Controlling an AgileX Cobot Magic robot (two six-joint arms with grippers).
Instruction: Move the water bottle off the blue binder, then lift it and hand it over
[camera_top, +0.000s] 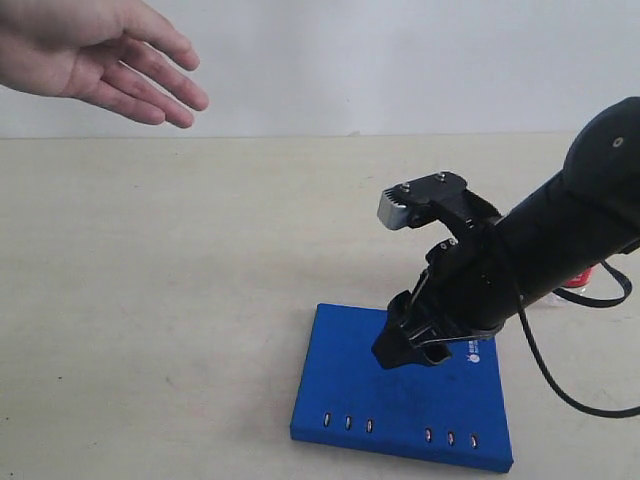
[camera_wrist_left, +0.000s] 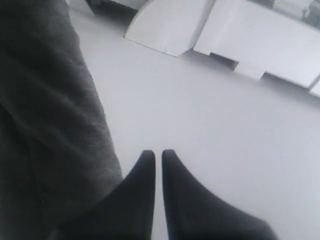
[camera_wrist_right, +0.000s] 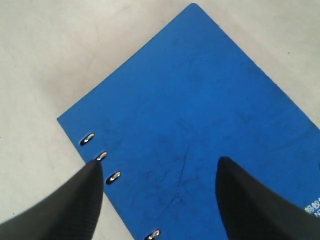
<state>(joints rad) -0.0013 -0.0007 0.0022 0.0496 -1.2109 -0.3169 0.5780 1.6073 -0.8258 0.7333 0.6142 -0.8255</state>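
Observation:
The blue binder (camera_top: 350, 390) lies flat on the beige table, with metal rivets (camera_top: 348, 423) along its near edge. My right gripper (camera_top: 405, 350) hangs just above the binder's top, open, with nothing between its fingers. In the right wrist view the binder (camera_wrist_right: 200, 90) fills much of the frame under the open right gripper (camera_wrist_right: 159, 162). Of the water bottle only a small red part (camera_top: 583, 279) shows, off the binder, behind the right arm at the right edge. My left gripper (camera_wrist_left: 157, 152) is shut and empty; it does not appear in the exterior view.
A person's open hand (camera_top: 100, 55) reaches in at the top left above the table. The right arm's black cable (camera_top: 545, 365) loops to the right of the binder. A dark grey cloth-like mass (camera_wrist_left: 45, 125) stands beside the left gripper.

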